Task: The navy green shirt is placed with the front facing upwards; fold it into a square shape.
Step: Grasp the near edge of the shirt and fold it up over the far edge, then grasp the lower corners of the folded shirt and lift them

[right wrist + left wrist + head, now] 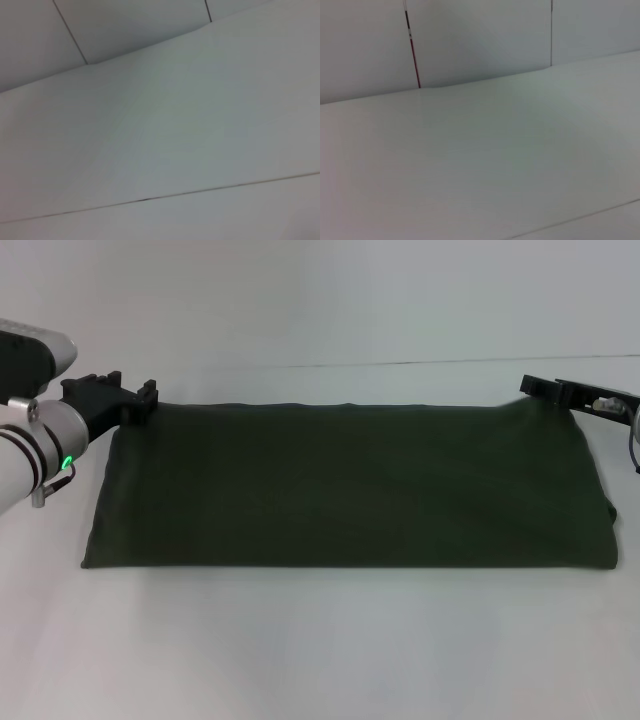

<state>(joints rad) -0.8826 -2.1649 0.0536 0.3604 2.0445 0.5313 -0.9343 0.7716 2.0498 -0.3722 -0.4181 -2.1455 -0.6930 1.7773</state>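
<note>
the navy green shirt [350, 485] lies flat on the white table [320, 660] as a wide, low rectangle, its long axis running left to right across the scene. only plain dark green cloth shows on top. the near edge is a straight fold line; the far edge is slightly wavy. the left end slants outward toward the near corner, and at the right end a bit of a lower layer sticks out past the upper one.

the left gripper [140, 400] sits at the shirt's far left corner, its black fingers touching the cloth edge there. the silver forearm comes in from the left edge of the scene, with a green light glowing on its wrist. the right gripper [548, 390] sits at the far right corner, reaching in from the right edge, its black tip against the cloth. i cannot tell from the head view whether either gripper is clamped on the fabric or apart.

both wrist views show only the pale table surface and the wall panels behind it.
</note>
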